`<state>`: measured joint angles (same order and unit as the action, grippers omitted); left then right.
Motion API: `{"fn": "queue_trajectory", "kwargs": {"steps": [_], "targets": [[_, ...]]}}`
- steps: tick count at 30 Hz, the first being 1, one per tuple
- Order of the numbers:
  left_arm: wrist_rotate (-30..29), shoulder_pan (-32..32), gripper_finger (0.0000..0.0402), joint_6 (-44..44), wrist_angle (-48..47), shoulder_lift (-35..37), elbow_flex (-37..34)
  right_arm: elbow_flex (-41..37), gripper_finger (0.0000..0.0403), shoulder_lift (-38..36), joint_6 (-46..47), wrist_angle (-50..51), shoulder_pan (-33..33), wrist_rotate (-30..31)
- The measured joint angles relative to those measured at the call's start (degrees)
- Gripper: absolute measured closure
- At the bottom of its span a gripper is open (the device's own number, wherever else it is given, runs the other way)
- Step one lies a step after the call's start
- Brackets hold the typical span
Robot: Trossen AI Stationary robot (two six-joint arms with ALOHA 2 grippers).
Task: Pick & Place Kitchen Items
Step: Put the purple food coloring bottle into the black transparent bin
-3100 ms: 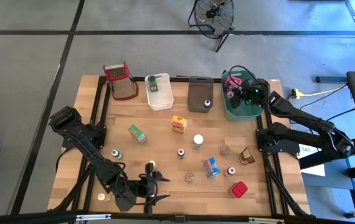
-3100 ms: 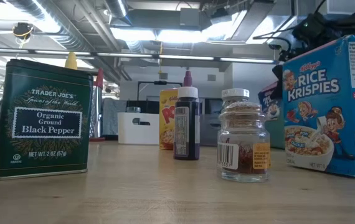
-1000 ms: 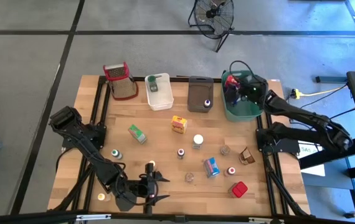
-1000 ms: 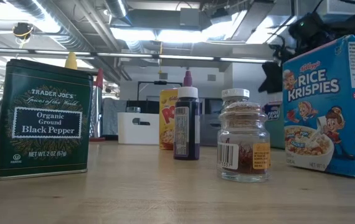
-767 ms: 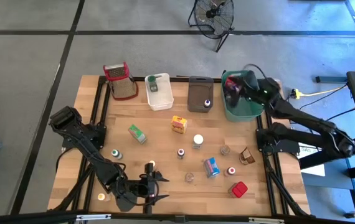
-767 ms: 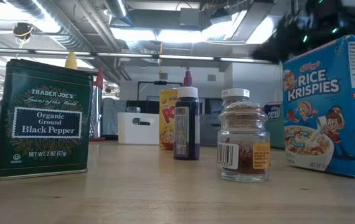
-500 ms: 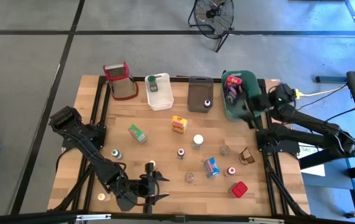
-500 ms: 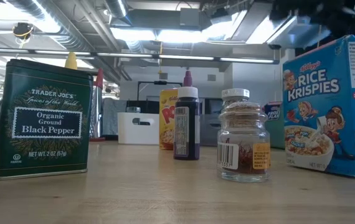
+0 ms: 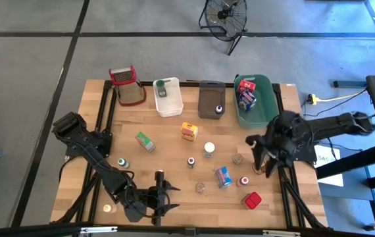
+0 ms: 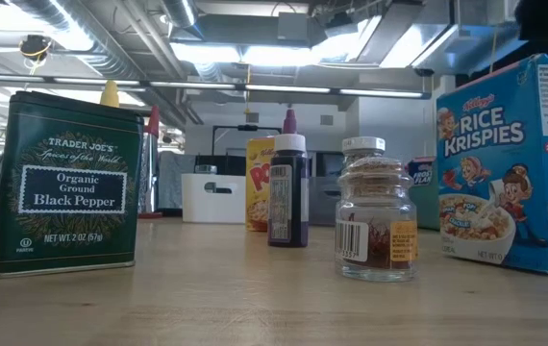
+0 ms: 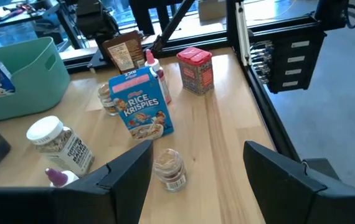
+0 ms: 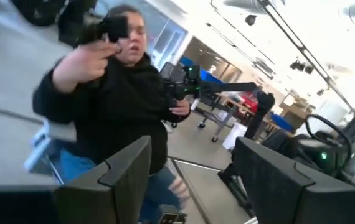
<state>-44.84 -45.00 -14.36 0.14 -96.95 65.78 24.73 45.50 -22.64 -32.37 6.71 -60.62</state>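
Three tubs [image 9: 168,97]; one grater [image 9: 125,85]; about a dozen kitchen items [image 9: 189,131] on table.

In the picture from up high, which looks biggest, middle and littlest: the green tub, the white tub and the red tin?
1. The green tub looks biggest.
2. The white tub comes next, clearly smaller than the green one.
3. The red tin looks littlest by far.

All three sit on the same table, so nearness to the camera hardly matters.

A: What do the arms look like?
B: Both are matte black and chunky-jointed; the left gripper [image 9: 159,197] and right gripper [image 9: 261,160] carry flat, dark, squared fingers [image 11: 276,171].
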Motion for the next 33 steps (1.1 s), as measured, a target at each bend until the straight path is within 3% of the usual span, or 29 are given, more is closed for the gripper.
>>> {"fn": "queue_trajectory", "kwargs": {"steps": [5, 18, 21, 27, 33], "targets": [[2.1, 1.0, 0.0157, 1.5, 0.0, 0.0, 0.0, 1.0, 0.0169, 1.3, 1.4, -1.7, 6.1, 9.6], [8.9, 2.8, 0.0157, -0.3, -0.3, 0.0, 0.2, 1.7, 0.0169, 2.2, 2.6, -0.5, 13.9, 10.5], [14.3, 4.6, 0.0157, -1.0, -0.9, 0.0, 1.3, 1.7, 0.0169, 2.7, 2.7, 0.3, 14.9, 13.9], [19.2, 7.1, 0.0157, 1.3, -3.6, 0.0, 2.8, 1.7, 0.0169, 5.8, 6.4, -1.9, 18.9, 21.7], [19.9, 8.0, 0.0157, 2.2, -10.2, 0.0, 5.0, 1.7, 0.0169, 8.2, 1.2, -8.7, 25.4, 25.0]]}}
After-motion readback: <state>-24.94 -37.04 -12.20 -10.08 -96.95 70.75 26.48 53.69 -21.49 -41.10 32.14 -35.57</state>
